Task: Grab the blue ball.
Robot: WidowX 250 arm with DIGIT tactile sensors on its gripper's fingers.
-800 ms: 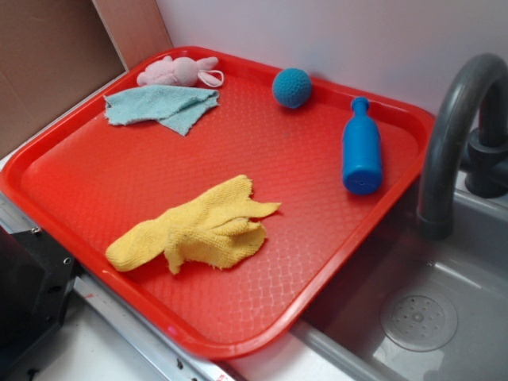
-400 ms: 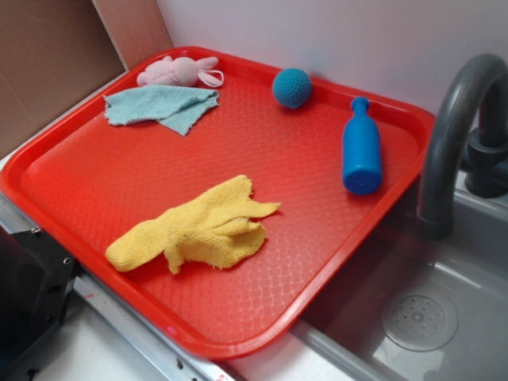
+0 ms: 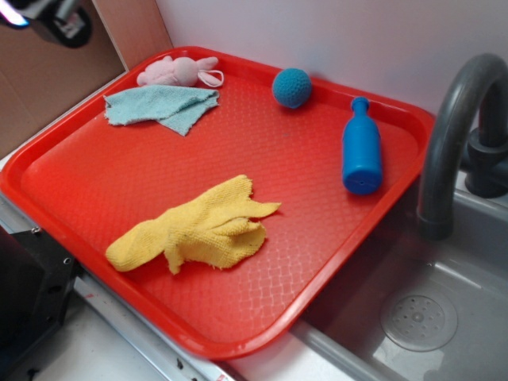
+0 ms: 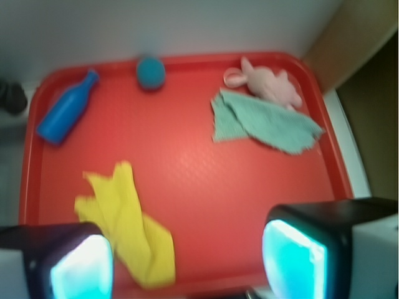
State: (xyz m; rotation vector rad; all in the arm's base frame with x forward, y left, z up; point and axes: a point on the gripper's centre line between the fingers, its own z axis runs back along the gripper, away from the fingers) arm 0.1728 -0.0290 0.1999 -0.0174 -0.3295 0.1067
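Blue ball (image 3: pixel 292 86) open above; tray rim (image 3: pixel 238 61) behind.

A plain white wall (image 3: pixel 317 32) fills the top of the frame. At upper left stands a brown board (image 3: pixel 55 71). At right, a grey sink (image 3: pixel 429 317) with a dark tap (image 3: pixel 460 127).

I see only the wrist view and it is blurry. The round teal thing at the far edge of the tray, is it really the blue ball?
Observer: Yes. The exterior view shows the blue ball sharply, with a knitted surface, lying near the tray's back rim.
Operator: Is it touching the blue bottle?
Observer: No. The blue bottle lies apart from it, with bare tray between them.
Operator: Where does my gripper stand in that view?
Observer: Only a small part of the robot shows at the top left corner, far from the ball. The wrist view shows the gripper open with nothing between its fingers.
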